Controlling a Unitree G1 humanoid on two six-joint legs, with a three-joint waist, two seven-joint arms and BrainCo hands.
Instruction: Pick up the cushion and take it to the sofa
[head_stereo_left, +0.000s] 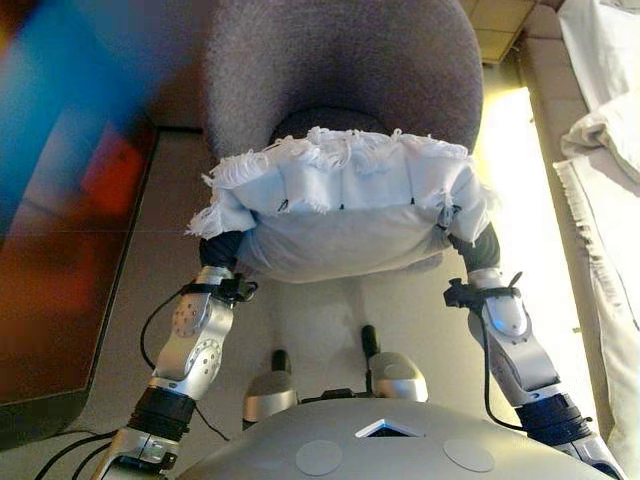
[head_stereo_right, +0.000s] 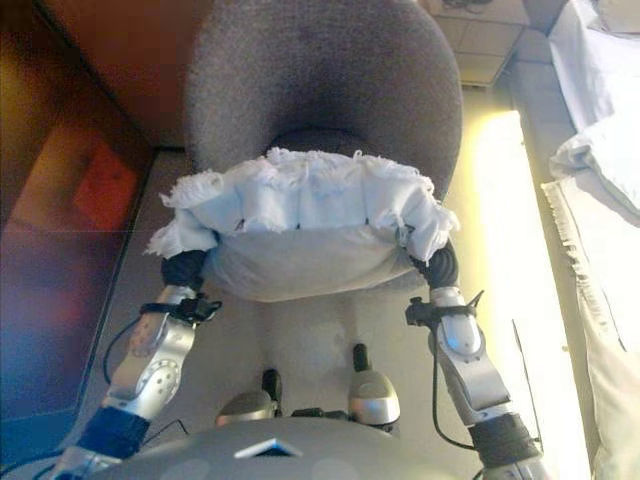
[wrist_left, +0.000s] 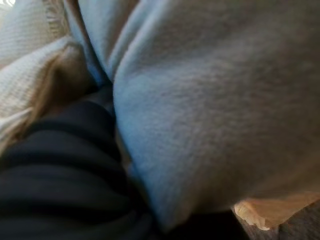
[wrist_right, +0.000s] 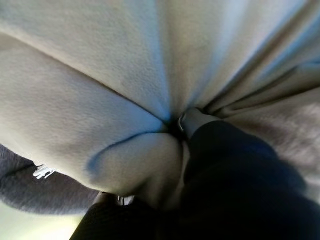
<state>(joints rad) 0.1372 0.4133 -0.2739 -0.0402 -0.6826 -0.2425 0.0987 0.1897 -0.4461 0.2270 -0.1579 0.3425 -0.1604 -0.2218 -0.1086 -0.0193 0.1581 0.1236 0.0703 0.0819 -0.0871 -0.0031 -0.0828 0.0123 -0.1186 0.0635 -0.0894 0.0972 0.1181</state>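
A: Eye views?
B: Pale cushion (head_stereo_left: 340, 215), soft, fringed top edge, held between both arms in front of round grey fuzzy chair (head_stereo_left: 345, 70). White rumpled sofa (head_stereo_left: 605, 150) off right.
A: Left wrist?
B: Left hand (wrist_left: 65, 175): dark ribbed cover pressed into fleecy fabric; grip unreadable.
A: Right wrist?
B: Right hand (wrist_right: 235, 175) buried in folds; grip unreadable.

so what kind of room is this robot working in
Most likely a living room or lounge. A round grey upholstered chair stands right ahead, a pale sofa draped with white cloth runs along the right, and both hands press against a white fringed cushion held over the pale tiled floor.
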